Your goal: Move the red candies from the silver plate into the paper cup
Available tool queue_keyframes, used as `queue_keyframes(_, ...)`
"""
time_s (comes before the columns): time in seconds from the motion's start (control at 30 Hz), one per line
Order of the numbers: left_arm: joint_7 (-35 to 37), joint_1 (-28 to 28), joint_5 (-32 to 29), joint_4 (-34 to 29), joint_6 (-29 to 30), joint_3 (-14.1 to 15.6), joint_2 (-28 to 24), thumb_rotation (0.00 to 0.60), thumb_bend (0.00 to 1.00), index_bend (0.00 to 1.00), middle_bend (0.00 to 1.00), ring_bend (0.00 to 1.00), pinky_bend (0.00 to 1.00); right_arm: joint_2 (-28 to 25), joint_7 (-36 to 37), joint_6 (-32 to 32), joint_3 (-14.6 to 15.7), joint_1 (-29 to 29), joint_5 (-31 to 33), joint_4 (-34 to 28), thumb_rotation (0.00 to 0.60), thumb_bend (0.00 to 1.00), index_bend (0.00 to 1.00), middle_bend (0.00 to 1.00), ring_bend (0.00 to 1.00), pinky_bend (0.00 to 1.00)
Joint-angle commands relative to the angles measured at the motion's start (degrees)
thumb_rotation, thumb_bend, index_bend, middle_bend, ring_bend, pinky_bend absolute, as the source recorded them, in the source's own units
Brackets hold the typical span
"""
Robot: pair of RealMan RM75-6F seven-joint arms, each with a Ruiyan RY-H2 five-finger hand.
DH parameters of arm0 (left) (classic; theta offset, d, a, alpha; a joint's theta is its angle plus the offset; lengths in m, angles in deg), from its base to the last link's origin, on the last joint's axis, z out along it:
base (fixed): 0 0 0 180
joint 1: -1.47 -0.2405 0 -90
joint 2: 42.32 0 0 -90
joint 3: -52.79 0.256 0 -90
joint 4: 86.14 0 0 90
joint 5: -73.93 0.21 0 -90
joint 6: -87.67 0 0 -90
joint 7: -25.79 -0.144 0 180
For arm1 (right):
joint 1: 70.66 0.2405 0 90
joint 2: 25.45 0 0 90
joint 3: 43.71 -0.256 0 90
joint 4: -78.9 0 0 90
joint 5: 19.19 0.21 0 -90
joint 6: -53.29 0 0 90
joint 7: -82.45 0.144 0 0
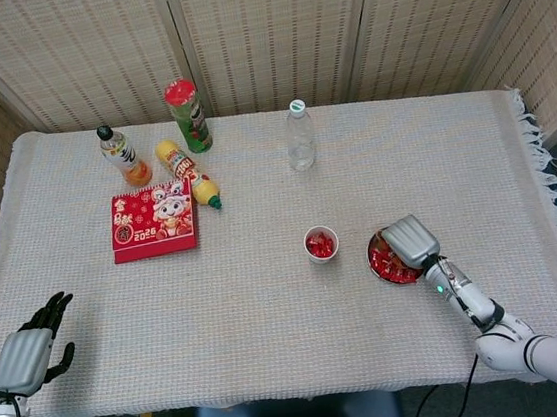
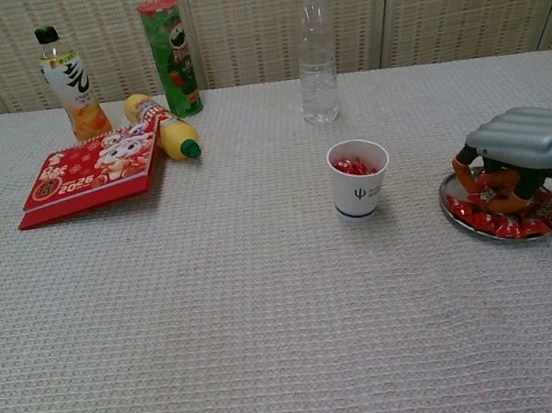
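Woven cream cloth (image 1: 270,310) on table, wicker screens (image 1: 258,30) behind.
Right hand (image 2: 522,141) curled over candies (image 2: 505,222) on plate (image 2: 449,207), grasp unclear; cup (image 2: 359,179) centre frame; left hand (image 1: 24,358) released, lower left.

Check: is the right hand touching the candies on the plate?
Touching. Chest view shows the right hand with fingertips down in the red candies.

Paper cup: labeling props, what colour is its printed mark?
Dark blue on the white paper cup, clearest in chest view.
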Motion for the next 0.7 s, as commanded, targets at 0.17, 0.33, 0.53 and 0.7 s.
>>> queue_keyframes(0.17,0.1,-0.1,0.2,0.0,0.2,0.0,0.0,0.6,0.48,0.0,0.0,0.14,0.37,-1.7,1.7,1.7,-2.0,0.1,0.4,-3.1,0.6,0.27,0.61,0.96,0.89,1.0)
queue_keyframes(0.33,-0.3,0.0,0.1,-0.1,0.0,0.1,0.2,0.6,0.48,0.0,0.0,0.14,0.37,-5.7,4.8,3.4,-6.4,1.7,1.3,-10.5,0.6,0.27,0.6,0.96,0.89,1.0)
queue_keyframes(0.53,-0.4,-0.1,0.2,-0.2,0.3,0.1,0.1,0.6,0.48,0.0,0.0,0.14,0.37,-9.0,4.2,1.8,-10.1,4.8,3.0,-19.6,0.6,0.27,0.6,0.96,0.89,1.0)
queue_keyframes(0.7,0.1,-0.1,0.3,-0.2,0.4,0.1,-0.1,0.6,0.48,0.0,0.0,0.14,0.37,-7.3,0.8,-0.2,-11.0,7.3,4.9,-22.1,0.6,0.27,0.6,0.96,0.89,1.0)
